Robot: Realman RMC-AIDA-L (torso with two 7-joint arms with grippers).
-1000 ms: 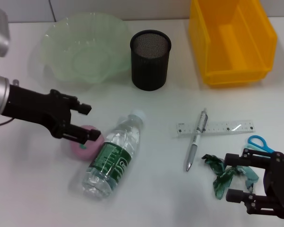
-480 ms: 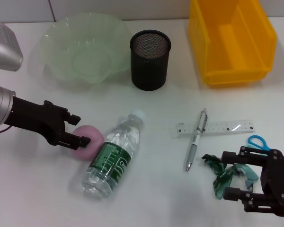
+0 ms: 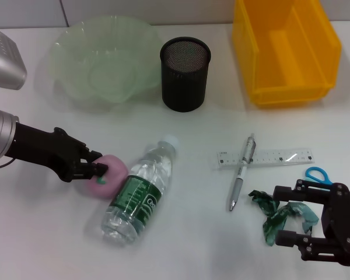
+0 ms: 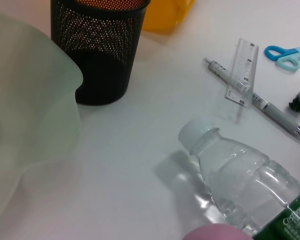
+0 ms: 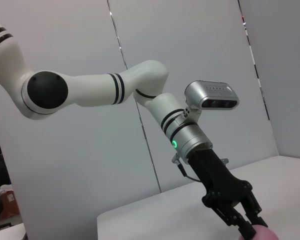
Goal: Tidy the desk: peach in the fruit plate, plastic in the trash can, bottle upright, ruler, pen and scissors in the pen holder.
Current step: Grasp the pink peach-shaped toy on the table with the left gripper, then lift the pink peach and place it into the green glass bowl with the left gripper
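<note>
A pink peach [image 3: 112,175] lies on the white desk against the lying bottle [image 3: 137,192], and my left gripper [image 3: 99,163] is shut on its left side. The peach's top edge also shows in the left wrist view [image 4: 217,232], beside the bottle [image 4: 240,185]. At the lower right my right gripper [image 3: 280,216] is open, its fingers well above the crumpled green plastic [image 3: 291,213]. The pen [image 3: 242,172] lies across the clear ruler [image 3: 274,157]. Blue scissors [image 3: 318,174] lie beside the right gripper.
A pale green fruit plate [image 3: 99,64] stands at the back left, the black mesh pen holder [image 3: 185,73] at the back centre and the yellow trash can [image 3: 286,49] at the back right. The right wrist view shows the left arm and its gripper [image 5: 245,225] over the peach [image 5: 264,234].
My left gripper has dropped lower and closed its fingers on the peach. The right gripper has stayed almost still high above the plastic.
</note>
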